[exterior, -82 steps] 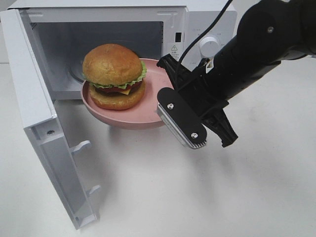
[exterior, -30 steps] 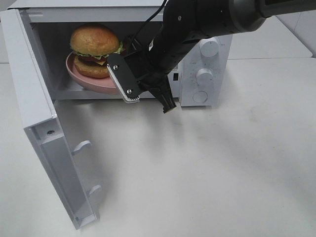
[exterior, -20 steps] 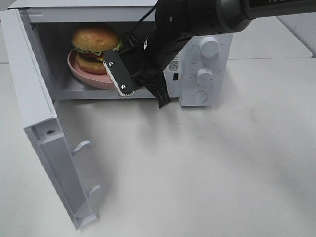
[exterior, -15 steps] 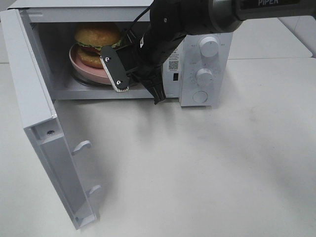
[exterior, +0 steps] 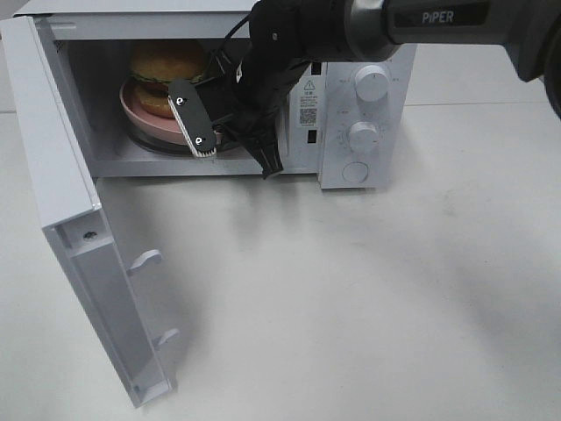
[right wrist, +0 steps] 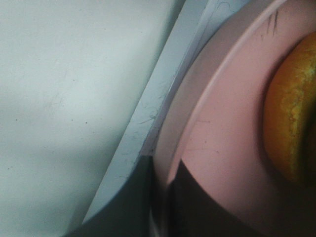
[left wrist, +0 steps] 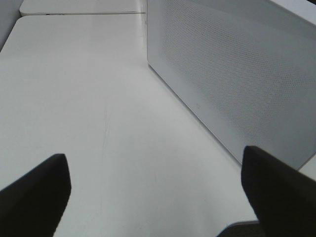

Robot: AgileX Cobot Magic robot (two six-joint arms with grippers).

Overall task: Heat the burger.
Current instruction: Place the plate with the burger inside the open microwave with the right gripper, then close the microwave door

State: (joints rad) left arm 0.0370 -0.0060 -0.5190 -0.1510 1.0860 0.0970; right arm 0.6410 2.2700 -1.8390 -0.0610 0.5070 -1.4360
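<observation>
Exterior high view: right gripper pinches the pink plate bearing the burger inside the microwave, its door swung wide; left gripper gapes.

Smooth matt plate, rough-skinned burger, perforated white microwave.

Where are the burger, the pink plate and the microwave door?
burger (exterior: 163,60), high camera, top bun.
pink plate (exterior: 143,121), high camera, front rim.
microwave door (exterior: 105,289), high camera, inner face.
</observation>
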